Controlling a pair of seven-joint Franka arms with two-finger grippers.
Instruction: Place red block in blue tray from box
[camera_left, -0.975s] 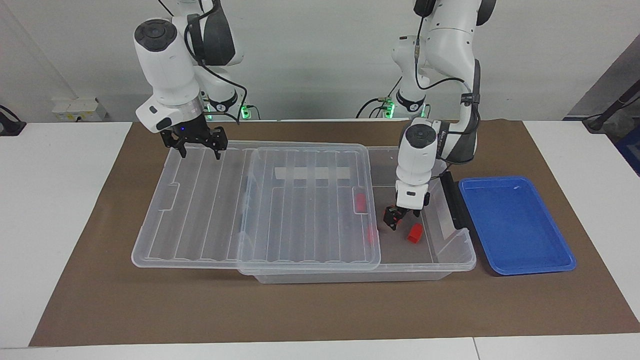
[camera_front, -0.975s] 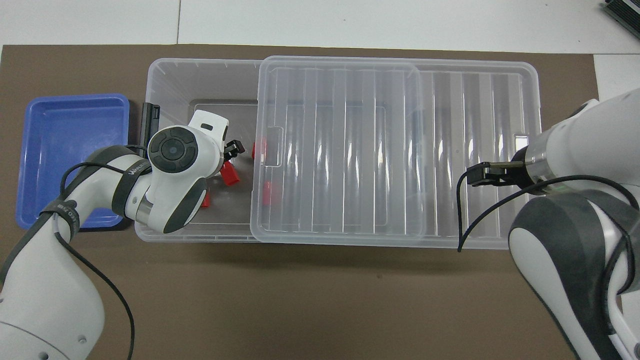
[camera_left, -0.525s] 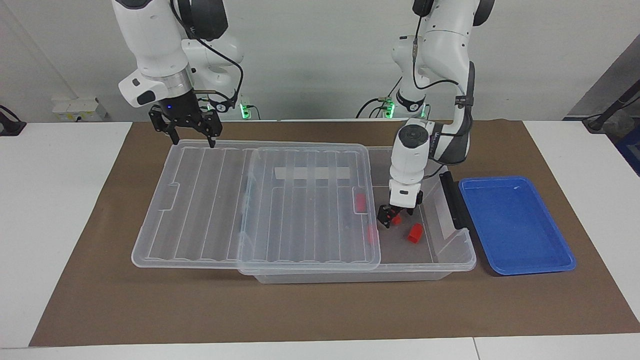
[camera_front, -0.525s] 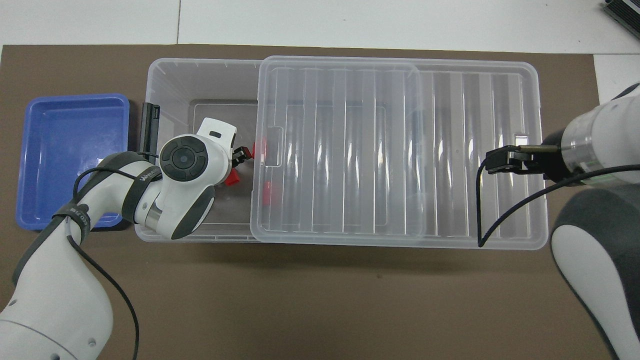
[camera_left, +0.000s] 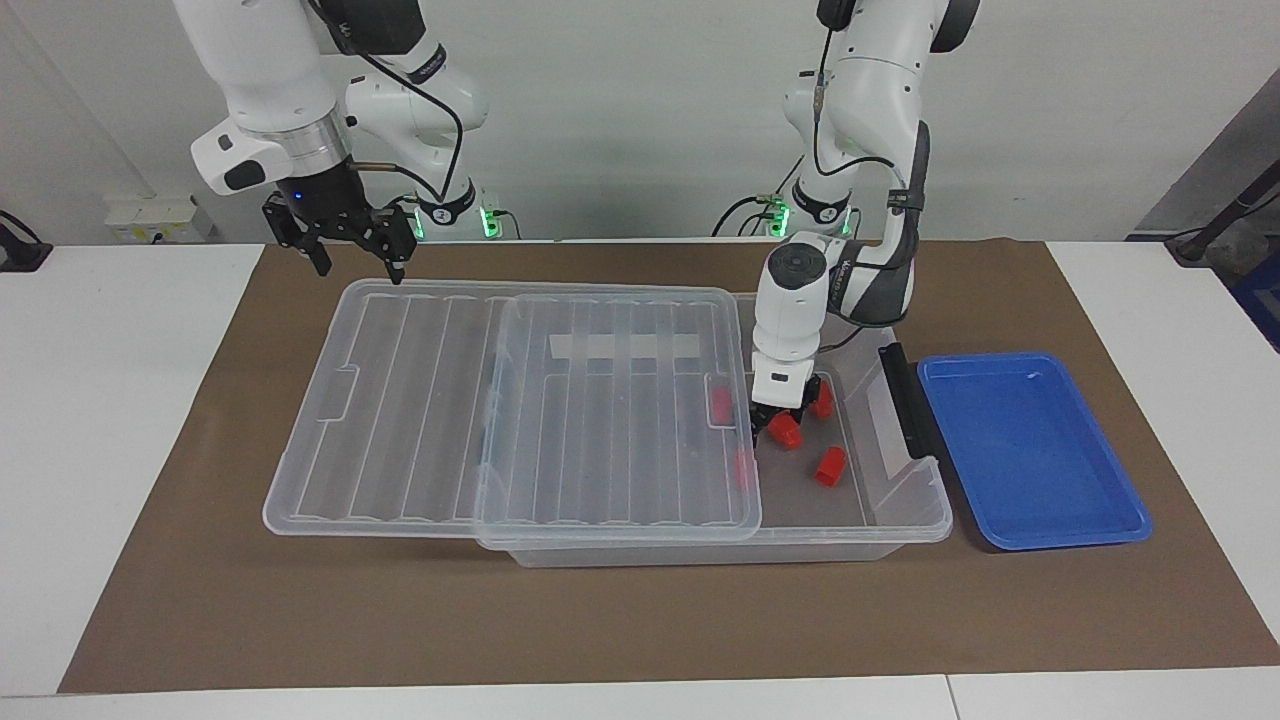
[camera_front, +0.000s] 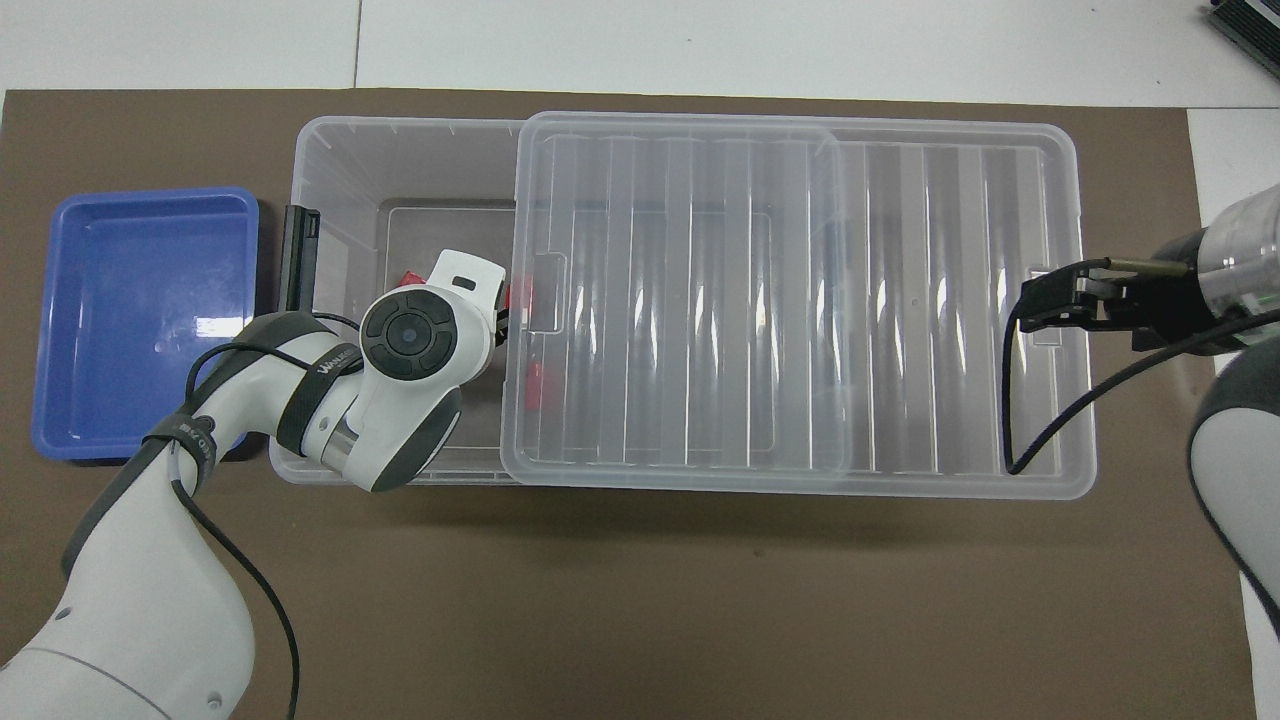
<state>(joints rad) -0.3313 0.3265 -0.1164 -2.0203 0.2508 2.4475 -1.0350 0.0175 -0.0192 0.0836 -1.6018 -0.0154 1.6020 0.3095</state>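
Note:
The clear box (camera_left: 900, 505) stands on the brown mat, its ribbed lid (camera_left: 450, 400) slid toward the right arm's end, so the end by the blue tray (camera_left: 1030, 450) is uncovered. My left gripper (camera_left: 775, 422) is low inside the uncovered part, by the lid's edge. Three red blocks lie on the bare floor: one (camera_left: 786, 431) right at the gripper, one (camera_left: 822, 400) nearer the robots, one (camera_left: 830, 466) farther from them. Two more (camera_left: 721, 403) (camera_left: 742, 468) show through the lid. The tray holds nothing. My right gripper (camera_left: 360, 265) is open, raised over the lid's end.
A black latch (camera_left: 905, 400) sits on the box's end beside the tray. A white strip (camera_left: 625, 347) shows through the lid. From overhead the left arm's hand (camera_front: 420, 335) covers much of the uncovered part of the box (camera_front: 340, 170).
My left gripper has slid inside the box toward the lid's edge, uncovering a red block. My right gripper has risen.

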